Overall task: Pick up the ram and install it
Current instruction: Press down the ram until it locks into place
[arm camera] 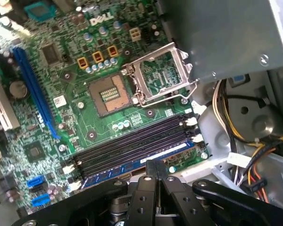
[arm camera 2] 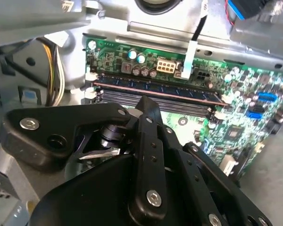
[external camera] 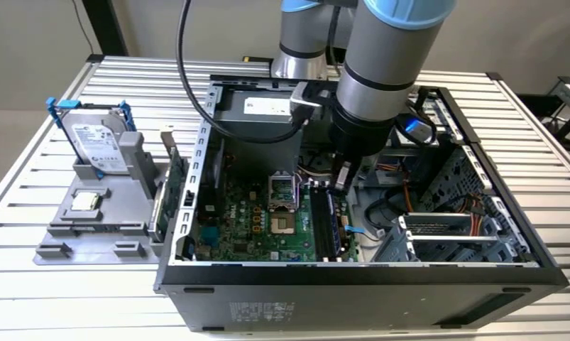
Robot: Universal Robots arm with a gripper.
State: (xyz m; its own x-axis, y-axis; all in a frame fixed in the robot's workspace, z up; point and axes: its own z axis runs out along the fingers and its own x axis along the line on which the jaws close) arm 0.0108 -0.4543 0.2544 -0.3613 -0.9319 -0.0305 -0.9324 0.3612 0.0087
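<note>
My pincer (external camera: 341, 183) is inside the PC case (external camera: 360, 273), right over the RAM slots (arm camera: 132, 146).

Fingers (arm camera: 153, 181) look clenched together w/ nothing between them. The ram (arm camera 2: 155, 89) sits in the outermost slot of the motherboard (arm camera: 85, 70), lying level along it, just past my fingertips; CPU socket (arm camera: 108, 96) is open nearby.

Pincer (arm camera: 155, 165) base cut off by the frame edge in both wrist views. Ram (arm camera: 132, 165) partly hidden behind the pincer, both its ends showing. Too small to tell apart under the arm in the exterior view.
</note>
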